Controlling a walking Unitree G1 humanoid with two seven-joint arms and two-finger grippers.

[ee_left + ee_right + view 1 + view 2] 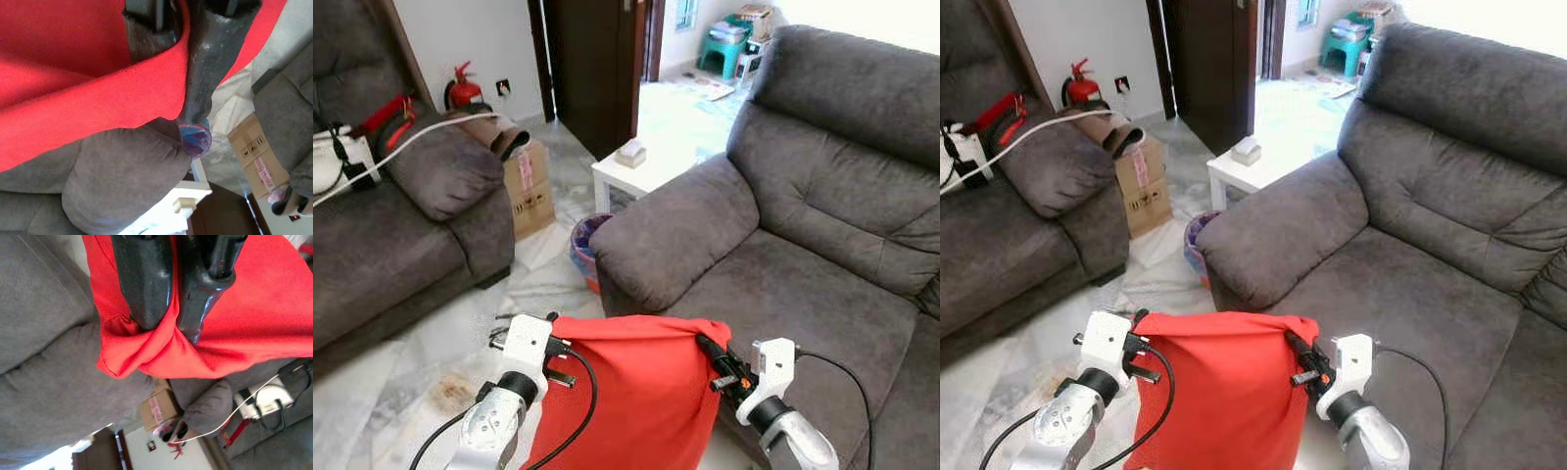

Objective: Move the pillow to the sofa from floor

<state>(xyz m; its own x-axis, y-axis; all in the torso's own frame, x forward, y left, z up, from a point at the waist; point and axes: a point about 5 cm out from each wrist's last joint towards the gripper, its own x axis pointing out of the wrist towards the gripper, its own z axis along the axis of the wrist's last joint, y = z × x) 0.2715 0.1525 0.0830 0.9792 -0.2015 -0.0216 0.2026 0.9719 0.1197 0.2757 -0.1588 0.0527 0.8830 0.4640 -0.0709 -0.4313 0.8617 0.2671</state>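
Note:
A red pillow [631, 397] hangs in front of me, held up by its two top corners. My left gripper [551, 345] is shut on the pillow's left corner [171, 73]. My right gripper [708, 350] is shut on the right corner [161, 340]. The pillow hangs just in front of the grey sofa [783, 274], near its seat cushion and below its padded armrest [671, 235]. The pillow's lower edge runs out of the eye views.
A second grey sofa [401, 225] with cables and a white device stands at the left. Between the sofas are a cardboard box [530, 186], a small bin [587, 245] and a white side table [636, 166]. The floor is pale marble; a dark door stands behind.

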